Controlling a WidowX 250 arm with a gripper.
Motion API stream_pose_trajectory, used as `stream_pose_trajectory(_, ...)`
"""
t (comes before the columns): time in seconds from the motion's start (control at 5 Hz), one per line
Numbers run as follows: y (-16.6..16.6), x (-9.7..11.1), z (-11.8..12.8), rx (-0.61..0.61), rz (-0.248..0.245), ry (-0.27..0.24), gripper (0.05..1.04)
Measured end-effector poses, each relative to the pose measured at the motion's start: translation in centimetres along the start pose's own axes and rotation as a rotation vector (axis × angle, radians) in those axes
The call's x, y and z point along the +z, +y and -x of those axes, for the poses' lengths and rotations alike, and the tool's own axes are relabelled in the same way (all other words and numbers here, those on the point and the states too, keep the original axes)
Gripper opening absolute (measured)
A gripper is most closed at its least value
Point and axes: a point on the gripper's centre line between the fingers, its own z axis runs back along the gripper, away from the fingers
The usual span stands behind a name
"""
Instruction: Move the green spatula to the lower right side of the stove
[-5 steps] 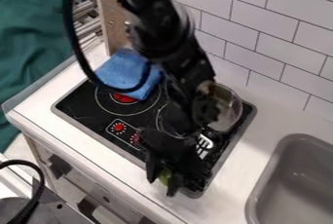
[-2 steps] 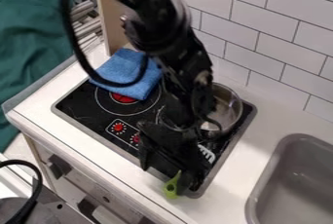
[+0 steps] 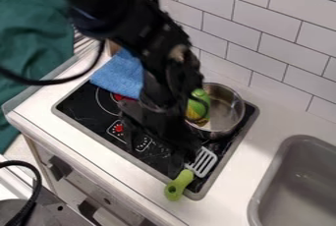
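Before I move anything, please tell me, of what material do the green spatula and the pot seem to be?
The pot looks like shiny metal, perhaps stainless steel, from its bright rim and reflective wall. The green spatula has a smooth, evenly coloured handle, likely plastic; its slotted grey head could be metal or plastic.

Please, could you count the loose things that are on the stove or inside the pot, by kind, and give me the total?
Slotted spatula: 1
Metal pot: 1
Blue cloth: 1
Green and yellow object in the pot: 1
Total: 4
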Motion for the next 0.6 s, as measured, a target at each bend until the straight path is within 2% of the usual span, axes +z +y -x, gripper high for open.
stream_pose_trajectory(0.2,1.3,0.7,-0.8,0.029,0.019,-0.018,1.005)
stream_pose_trajectory(0.4,2.9,0.9,-3.2,0.029,0.038,-0.027,1.005)
stream_pose_trajectory(0.6,4.5,0.3,-4.4,0.037,0.053,-0.012,1.005)
